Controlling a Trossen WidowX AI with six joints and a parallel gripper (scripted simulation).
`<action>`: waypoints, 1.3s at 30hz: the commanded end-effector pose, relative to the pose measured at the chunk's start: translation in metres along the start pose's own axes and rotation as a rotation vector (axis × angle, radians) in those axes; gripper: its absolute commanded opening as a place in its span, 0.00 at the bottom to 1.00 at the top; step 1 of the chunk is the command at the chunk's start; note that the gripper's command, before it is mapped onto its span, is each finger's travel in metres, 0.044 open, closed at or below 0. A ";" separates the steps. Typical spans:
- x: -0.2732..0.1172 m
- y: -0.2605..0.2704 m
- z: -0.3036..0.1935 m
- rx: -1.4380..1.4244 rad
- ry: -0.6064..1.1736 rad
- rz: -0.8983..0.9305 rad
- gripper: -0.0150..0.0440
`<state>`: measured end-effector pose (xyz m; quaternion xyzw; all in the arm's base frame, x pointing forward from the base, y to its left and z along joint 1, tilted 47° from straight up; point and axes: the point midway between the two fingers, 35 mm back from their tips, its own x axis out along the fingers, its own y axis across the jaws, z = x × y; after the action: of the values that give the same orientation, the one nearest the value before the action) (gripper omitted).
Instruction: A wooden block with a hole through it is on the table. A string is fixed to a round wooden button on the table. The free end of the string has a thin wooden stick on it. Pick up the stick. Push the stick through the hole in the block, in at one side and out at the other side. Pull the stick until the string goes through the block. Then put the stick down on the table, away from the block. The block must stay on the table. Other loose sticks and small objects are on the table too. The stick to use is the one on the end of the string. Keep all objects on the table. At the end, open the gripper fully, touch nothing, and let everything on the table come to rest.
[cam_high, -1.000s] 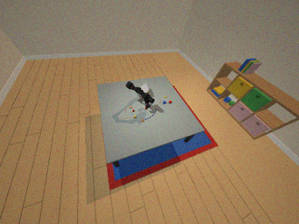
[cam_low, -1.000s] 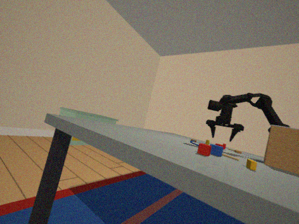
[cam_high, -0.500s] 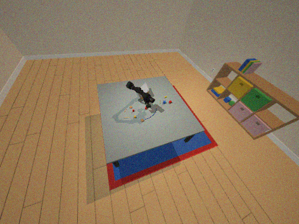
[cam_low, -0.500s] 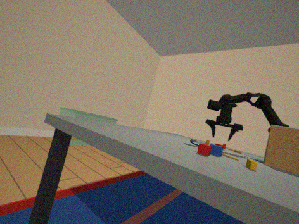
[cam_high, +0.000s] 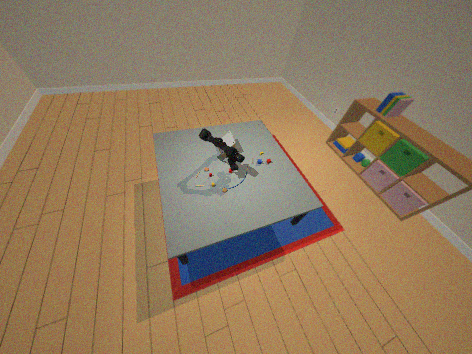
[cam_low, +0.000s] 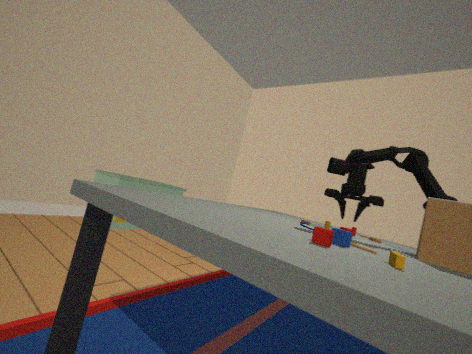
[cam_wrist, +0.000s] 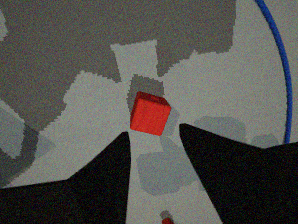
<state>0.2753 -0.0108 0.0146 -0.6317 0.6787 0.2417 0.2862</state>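
Note:
My gripper (cam_high: 235, 169) (cam_low: 349, 219) (cam_wrist: 154, 133) is partly open and empty, above a red cube (cam_wrist: 150, 117) (cam_low: 348, 231) on the table. The cube lies beyond and between the fingertips in the wrist view. The blue string (cam_high: 243, 181) (cam_wrist: 288, 90) curves from the round wooden button (cam_high: 224, 190) toward the gripper's side. A thin wooden stick (cam_low: 364, 247) lies behind the blue cube in the exterior view; whether it is tied to the string cannot be told. A large wooden block (cam_low: 445, 235) stands at the right there; no hole shows.
A blue cube (cam_high: 259, 161) (cam_low: 342, 237) and another red cube (cam_high: 268, 161) (cam_low: 322, 236) stand side by side. A yellow block (cam_high: 261, 153) (cam_low: 397, 260) is near them. On the other side are a loose stick (cam_high: 199, 186), a yellow piece (cam_high: 213, 184) and a red piece (cam_high: 210, 175).

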 end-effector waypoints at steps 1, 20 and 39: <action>0.000 0.000 0.000 0.000 0.000 0.000 0.44; 0.000 0.000 0.000 0.000 0.000 0.000 0.25; 0.000 0.000 0.000 0.000 0.000 0.000 0.35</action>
<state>0.2753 -0.0108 0.0146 -0.6317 0.6787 0.2417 0.2862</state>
